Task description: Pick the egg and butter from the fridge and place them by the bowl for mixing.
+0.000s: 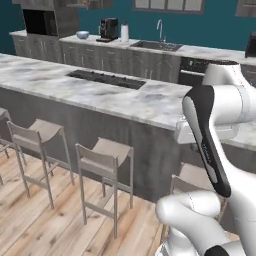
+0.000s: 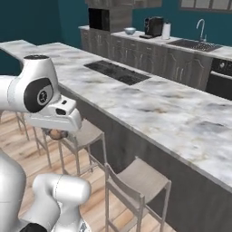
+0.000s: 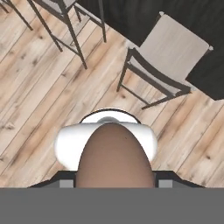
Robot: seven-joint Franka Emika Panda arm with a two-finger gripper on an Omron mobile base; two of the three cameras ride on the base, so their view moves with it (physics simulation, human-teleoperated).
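The brown egg [image 3: 114, 153] sits between my gripper's [image 3: 114, 183] two dark fingertips, which are shut on it. In the right base view the egg [image 2: 55, 134] hangs just under my white hand, over the wooden floor on the near side of the island. The pale bowl [image 1: 83, 34] [image 2: 130, 31] stands far off on the back counter, left of the coffee machine. The butter and the fridge are out of view.
A long marble island [image 2: 172, 113] with a black cooktop [image 1: 106, 79] lies between me and the back counter. Several grey stools [image 1: 102, 160] [image 2: 140, 179] line its near side. A sink [image 1: 156, 45] and coffee machine [image 1: 108, 28] are on the back counter.
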